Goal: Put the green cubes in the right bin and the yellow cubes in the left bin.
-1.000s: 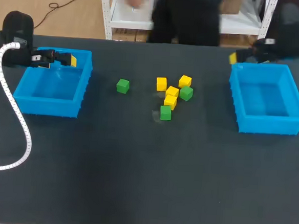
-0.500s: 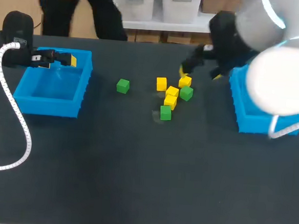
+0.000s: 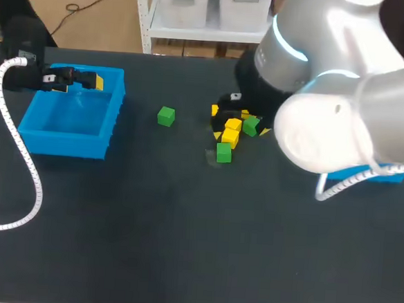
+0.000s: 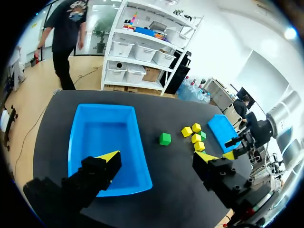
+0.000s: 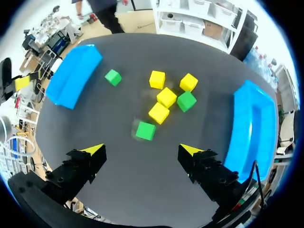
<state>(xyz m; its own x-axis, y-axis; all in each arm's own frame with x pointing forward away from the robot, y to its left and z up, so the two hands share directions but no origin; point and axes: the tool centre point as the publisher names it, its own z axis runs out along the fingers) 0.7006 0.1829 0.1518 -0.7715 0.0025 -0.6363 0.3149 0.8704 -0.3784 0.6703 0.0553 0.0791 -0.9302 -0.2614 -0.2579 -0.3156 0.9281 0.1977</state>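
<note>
Head view: the silver right arm [image 3: 332,70] lies across the right blue plastic bin [image 3: 374,174], so only a strip of its near rim shows. The arm's black wrist also stands in front of the far part of the cube cluster at mid-table. Two small yellow cubes [image 3: 231,137] and two small green cubes [image 3: 223,152] of the cluster show clearly there, and the rest are partly hidden. A lone green cube [image 3: 165,116] sits apart, between the cluster and the left blue plastic bin [image 3: 64,145]. The left gripper [image 3: 89,81] hangs over that bin's far rim. The right wrist view shows what the arm hides: the full cluster of four yellow and two green cubes, touching or just beside one another. All of them lie on the black table [image 5: 104,123], ahead of the right gripper [image 5: 142,151]. Its fingers stand wide apart and hold nothing. In the left wrist view the left gripper's fingers are also spread wide with nothing between them, and the left bin lies under and ahead of them.
</note>
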